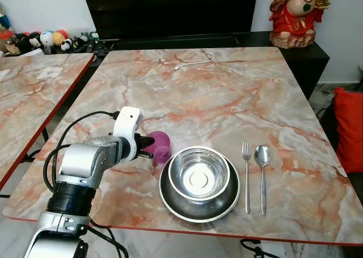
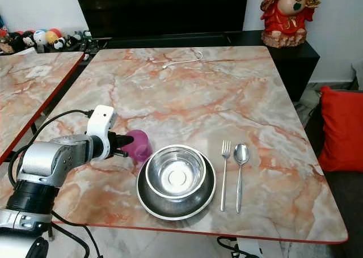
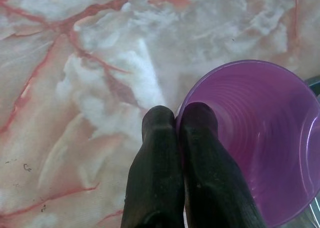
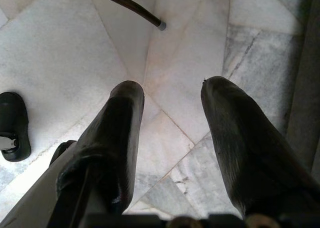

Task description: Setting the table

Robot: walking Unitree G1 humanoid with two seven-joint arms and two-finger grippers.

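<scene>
A purple plastic cup (image 1: 159, 144) sits on the marble table (image 1: 227, 93), just left of a steel bowl (image 1: 198, 173) that rests in a steel plate (image 1: 195, 204). My left gripper (image 3: 178, 119) is shut on the purple cup's (image 3: 260, 138) rim, one finger inside and one outside. In the eye views the left gripper (image 2: 123, 139) reaches in from the left at the height of the cup's rim. A fork (image 1: 246, 176) and a spoon (image 1: 262, 176) lie side by side to the right of the plate. My right gripper (image 4: 172, 95) hangs open over the tiled floor.
A second marble table (image 1: 34, 93) stands to the left across a narrow gap. A white cable (image 1: 195, 59) lies at the table's far side. A red figurine (image 1: 295, 14) stands on the dark cabinet behind. A red cushion (image 1: 349, 127) lies at the right.
</scene>
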